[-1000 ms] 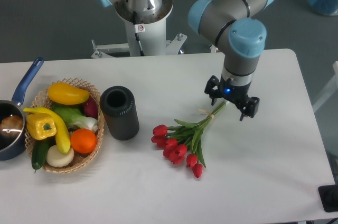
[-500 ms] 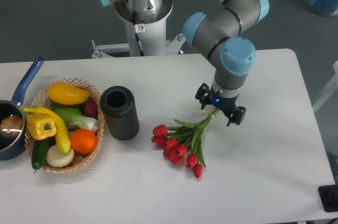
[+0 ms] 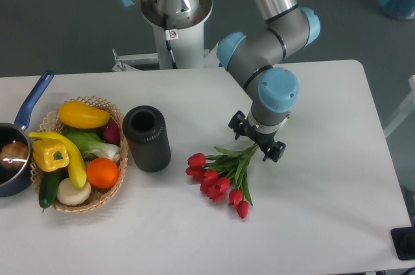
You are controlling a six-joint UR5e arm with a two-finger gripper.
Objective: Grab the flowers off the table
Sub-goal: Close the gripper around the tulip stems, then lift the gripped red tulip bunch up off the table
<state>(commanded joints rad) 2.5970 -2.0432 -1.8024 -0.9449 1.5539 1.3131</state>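
The arm bends down over the table (image 3: 337,178), its claw (image 3: 255,140) spread apart above the flowers' (image 3: 220,174) stems.

The end effector (image 3: 255,143) covers the stem ends of the flowers (image 3: 220,174). The blue pot (image 3: 14,152) is cut off at the left edge.

Plenty of bare table (image 3: 337,178) lying right of and in front of the flowers (image 3: 220,174). On their left the black cylinder (image 3: 146,137) is standing close, with the wicker basket (image 3: 78,152) crowding in just beyond.
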